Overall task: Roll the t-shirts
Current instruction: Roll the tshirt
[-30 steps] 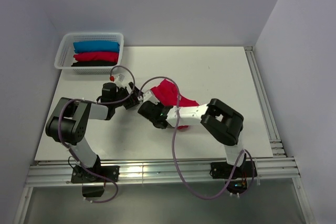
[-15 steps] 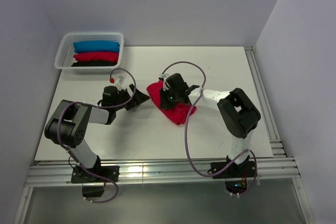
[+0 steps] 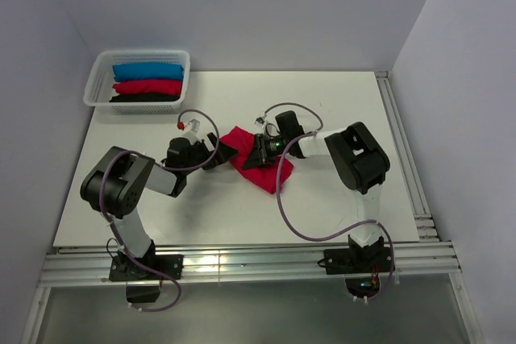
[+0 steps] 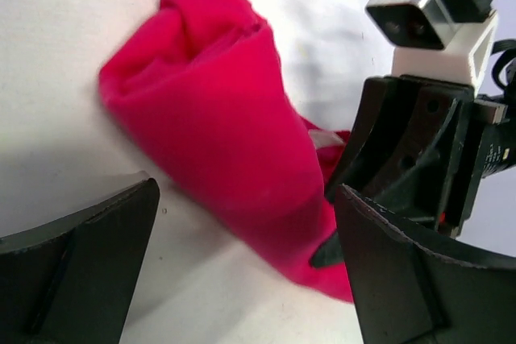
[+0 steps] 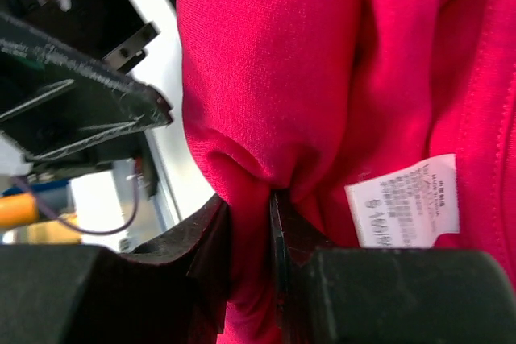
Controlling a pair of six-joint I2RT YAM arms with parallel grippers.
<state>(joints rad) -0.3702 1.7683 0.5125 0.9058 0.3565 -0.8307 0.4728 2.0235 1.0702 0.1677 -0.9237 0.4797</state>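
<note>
The right gripper (image 5: 251, 227) is closed to a narrow gap, and a fold of the crimson t-shirt (image 5: 322, 78) is pinched between its two fingers (image 5: 193, 255). One small white label (image 5: 403, 199) is sewn to the cloth just beside that pinch; its print cannot be read. The left gripper (image 4: 246, 191) is spread wide and nothing is held in it. Its two dark fingers (image 4: 81, 271) are set either side of the shirt's near edge, and whether the cloth is touched cannot be told.

Two arms are counted, and one shirt lies bunched near the middle of the white table (image 3: 347, 102). Three rolled bundles are laid side by side in one white basket (image 3: 95, 80) at the far left corner: one blue (image 3: 147, 71), one red (image 3: 147, 86), one black (image 3: 143, 97).

The left arm (image 3: 113, 191) is folded at the elbow, with its forearm stretched low to the right. The right arm (image 3: 359, 163) is bent likewise, its forearm reaching left, low over the table. The two grippers are thus brought face to face across the shirt, near each other.

The label and the pinch itself are shown best by the right wrist view. The basket is shown only from above. The right gripper's camera (image 4: 415, 10) is seen head-on in the left wrist view alone.
</note>
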